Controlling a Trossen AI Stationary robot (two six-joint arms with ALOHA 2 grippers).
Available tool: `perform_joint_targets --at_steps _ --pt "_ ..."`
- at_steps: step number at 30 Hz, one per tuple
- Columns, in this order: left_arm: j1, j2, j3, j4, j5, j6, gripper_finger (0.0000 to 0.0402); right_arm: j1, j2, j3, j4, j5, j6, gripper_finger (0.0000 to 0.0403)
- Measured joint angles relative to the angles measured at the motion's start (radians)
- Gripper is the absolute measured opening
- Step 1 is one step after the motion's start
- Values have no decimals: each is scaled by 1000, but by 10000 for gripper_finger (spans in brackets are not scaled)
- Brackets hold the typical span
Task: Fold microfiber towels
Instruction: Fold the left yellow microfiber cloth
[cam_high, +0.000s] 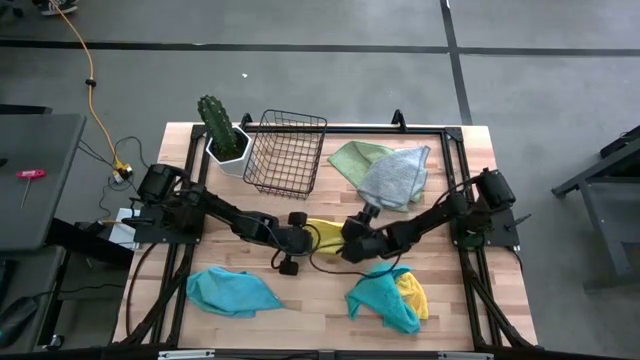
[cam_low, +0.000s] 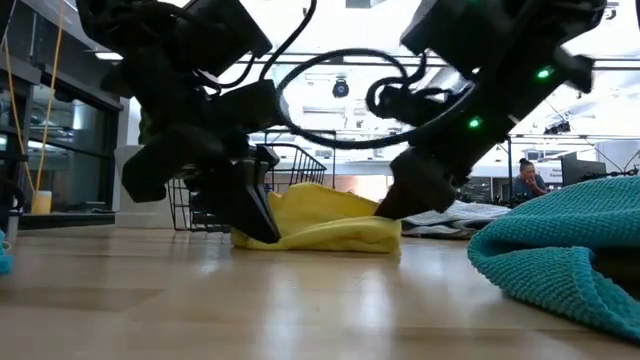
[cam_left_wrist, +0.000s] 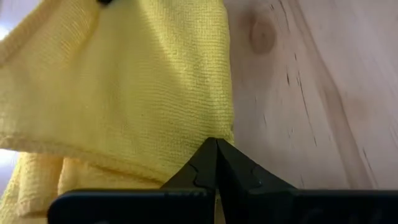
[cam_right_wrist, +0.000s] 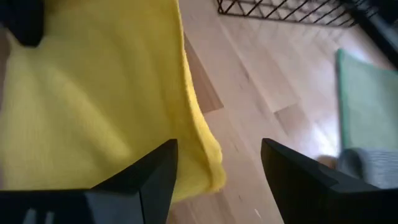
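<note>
At the middle of the desk (cam_high: 300, 315), a yellow towel (cam_high: 326, 236) is lying bunched between the two tools. The left tool (cam_left_wrist: 216, 163) is clenched, its fingertips meeting at the towel's near edge; a fold seems to be pinched there, though a firm hold cannot be confirmed. The right tool (cam_right_wrist: 217, 163) is partly open, the towel's edge lying under one finger (cam_right_wrist: 149, 177) and bare wood showing between the fingers. In the low view both tools are being pressed down at opposite ends of the yellow towel, which is resting humped up on the wood. A teal towel (cam_high: 231, 292) is lying near the front left, a teal and yellow heap (cam_high: 388, 298) front right, green (cam_high: 355, 157) and grey (cam_high: 396, 178) towels behind, beside the wire basket (cam_high: 287, 152).
</note>
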Motion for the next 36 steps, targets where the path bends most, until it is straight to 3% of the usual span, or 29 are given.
perform_joint_targets --at_steps 6,9,17,27,36 --pt "6 -20 -3 -12 -1 27 0 11 -69 1 -88 122 -11 224" --pt "6 -32 -5 -14 -33 51 0 -8 -101 1 -98 122 -16 224" --pt "8 -76 24 0 -82 86 0 -97 -102 0 -67 -148 -113 224" --pt "55 -76 38 31 -175 139 0 -185 -95 -2 76 -246 -246 224" --pt "137 -36 39 47 -132 106 0 -219 -95 -2 58 -317 -249 224"
